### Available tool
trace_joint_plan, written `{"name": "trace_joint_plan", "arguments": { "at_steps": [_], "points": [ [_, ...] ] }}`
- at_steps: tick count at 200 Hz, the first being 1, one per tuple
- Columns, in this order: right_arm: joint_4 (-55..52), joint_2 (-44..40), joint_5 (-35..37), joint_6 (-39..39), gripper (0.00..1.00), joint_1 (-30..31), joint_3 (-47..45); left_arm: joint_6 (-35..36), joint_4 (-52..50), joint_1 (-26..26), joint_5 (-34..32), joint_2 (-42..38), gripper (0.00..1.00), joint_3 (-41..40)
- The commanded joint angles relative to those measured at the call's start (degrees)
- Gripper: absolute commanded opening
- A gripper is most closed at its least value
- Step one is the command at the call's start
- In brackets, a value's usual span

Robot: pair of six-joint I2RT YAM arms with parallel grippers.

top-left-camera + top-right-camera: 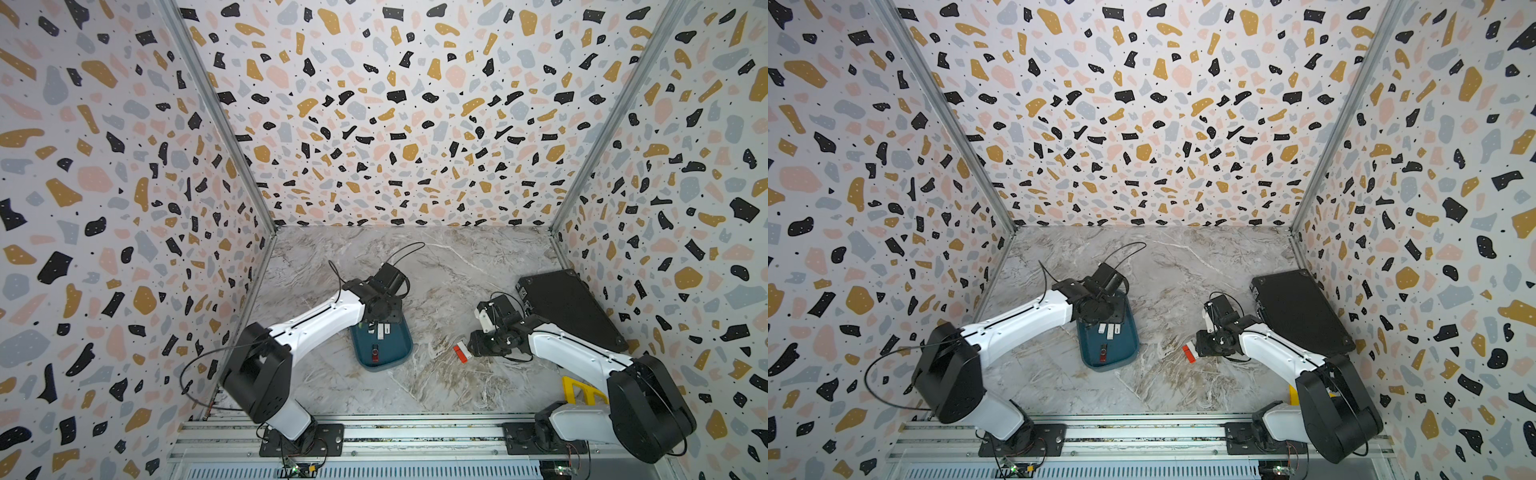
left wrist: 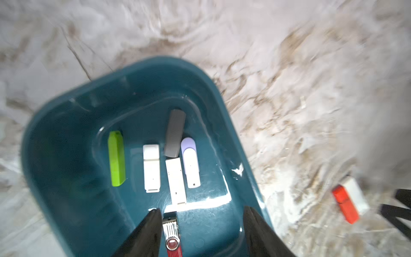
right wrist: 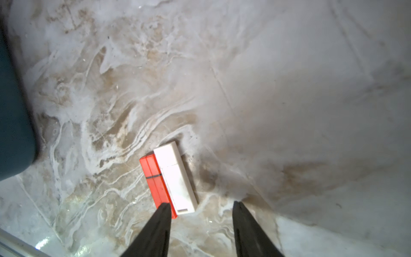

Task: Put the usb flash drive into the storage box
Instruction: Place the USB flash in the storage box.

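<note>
Now the left arm (image 1: 316, 320) stretches over the storage box (image 1: 397, 347), jaws open, a red swivel drive (image 2: 172, 231) between them; the right arm (image 1: 573, 353) reaches left, jaws open over an orange drive (image 3: 153, 175).

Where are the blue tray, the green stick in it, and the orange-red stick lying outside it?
storage box (image 2: 62, 144): left wrist view, bare inner wall.
green stick (image 2: 116, 159): left wrist view, middle of its body.
orange-red stick (image 3: 156, 181): right wrist view, middle of its body.
</note>
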Motion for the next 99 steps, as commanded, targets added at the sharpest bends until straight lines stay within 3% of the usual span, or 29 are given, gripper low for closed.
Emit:
{"name": "trace_joint_plan", "arguments": {
  "at_steps": [1,99],
  "points": [
    [-2.71,2.57,3.06,-2.18,0.5,2.35,3.58,2.37,-4.87,0.51,-1.55,-5.76,0.64,1.48],
    [-4.42,8.61,8.62,-3.57,0.43,4.72,5.1,6.84,-9.64,4.17,0.96,-22.3,0.68,-6.56]
  ]
}}
